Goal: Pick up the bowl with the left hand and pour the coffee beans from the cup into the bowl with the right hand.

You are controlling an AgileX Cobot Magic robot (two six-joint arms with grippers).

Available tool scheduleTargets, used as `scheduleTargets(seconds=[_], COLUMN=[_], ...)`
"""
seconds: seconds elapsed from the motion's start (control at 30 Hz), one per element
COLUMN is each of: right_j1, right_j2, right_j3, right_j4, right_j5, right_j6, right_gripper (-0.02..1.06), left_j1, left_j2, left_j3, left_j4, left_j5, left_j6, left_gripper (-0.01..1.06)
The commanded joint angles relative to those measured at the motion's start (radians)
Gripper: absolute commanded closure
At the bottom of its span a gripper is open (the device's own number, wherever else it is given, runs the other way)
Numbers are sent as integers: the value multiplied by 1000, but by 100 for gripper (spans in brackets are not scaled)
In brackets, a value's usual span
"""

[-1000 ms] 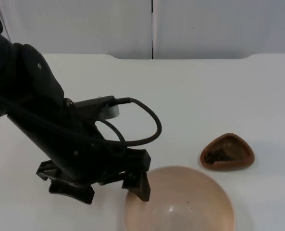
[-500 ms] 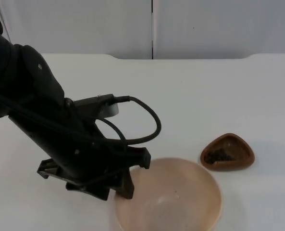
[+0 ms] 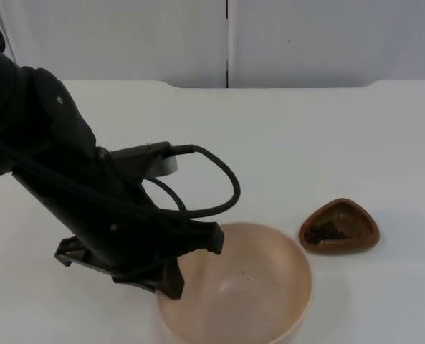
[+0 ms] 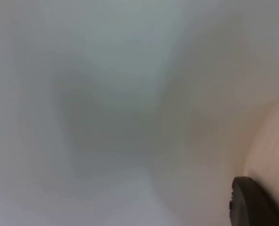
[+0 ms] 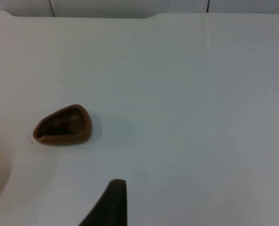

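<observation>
Bowl (image 3: 248, 294): tilted, near-empty, left hand (image 3: 187, 261) clamped on its rim
Cup (image 3: 339, 226): coffee beans (image 3: 325, 231) inside, on table (image 3: 305, 143)
Right hand: empty, cannot tell if open or closed

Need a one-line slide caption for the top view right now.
Left gripper holds the tan bowl by its rim; the brown cup of coffee beans sits beside it.

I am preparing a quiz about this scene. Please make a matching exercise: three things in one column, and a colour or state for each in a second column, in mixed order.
Things:
1. bowl
2. cup
3. left gripper

States:
a. brown, holds coffee beans, stands on the table
b. black, at the rim
c. pale pink, nearly empty

Pairs: 1-c, 2-a, 3-b
</observation>
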Motion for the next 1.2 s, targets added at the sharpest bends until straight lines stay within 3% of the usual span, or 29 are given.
scheduleTargets(seconds=[0.0, 0.23, 0.47, 0.67, 1.17], right_j1=[-7, -7, -7, -7, -7], right_j2=[-3, -3, -3, -3, -3], right_j3=[0, 0, 0, 0, 0], right_j4=[0, 0, 0, 0, 0], right_j5=[-7, -7, -7, -7, -7], right_j6=[-9, -9, -9, -9, -9], right_gripper=[-1, -1, -1, -1, -1], left_j1=[3, 65, 198, 220, 220], left_j2=[-31, -136, -248, -295, -317], left_j3=[-4, -4, -4, -4, -4], left_j4=[40, 220, 478, 673, 672], left_j5=[4, 30, 110, 132, 196], left_j6=[-10, -157, -360, -481, -481], left_gripper=[105, 105, 105, 105, 105])
